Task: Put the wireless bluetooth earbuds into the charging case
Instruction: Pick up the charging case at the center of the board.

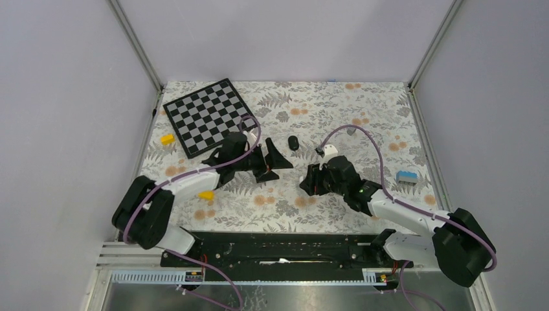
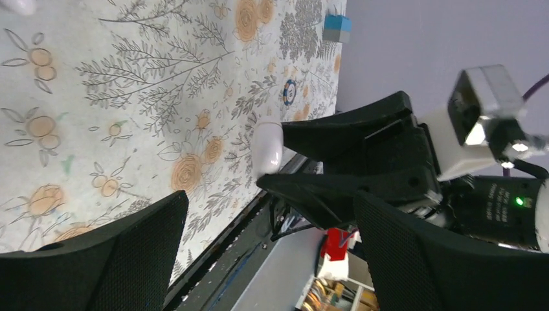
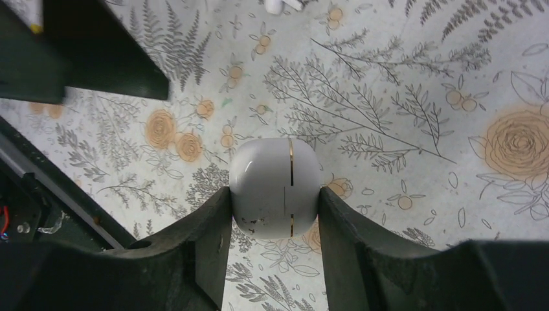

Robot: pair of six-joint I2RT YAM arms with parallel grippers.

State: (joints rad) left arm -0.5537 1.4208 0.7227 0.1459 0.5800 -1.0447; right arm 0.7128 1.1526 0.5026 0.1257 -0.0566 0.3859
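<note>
The white charging case (image 3: 275, 188) has its lid closed, and a thin seam runs down its face. My right gripper (image 3: 275, 194) is shut on it, one finger against each side, a little above the floral tabletop. In the left wrist view the case (image 2: 267, 148) shows as a white nub between the right gripper's black fingers. My left gripper (image 1: 281, 168) stands wide open and empty, just left of the right gripper (image 1: 305, 184). Nothing lies between the left gripper's (image 2: 270, 197) two fingers. A white earbud is in view.
A flat black oval pebble (image 1: 293, 143) lies just beyond both grippers. A chessboard (image 1: 210, 116) sits at the back left, with a yellow block (image 1: 168, 138) beside it and a yellow piece (image 1: 206, 195) nearer. A blue block (image 1: 406, 176) lies at the right. The white earbud (image 3: 280, 5) touches the right wrist view's top edge.
</note>
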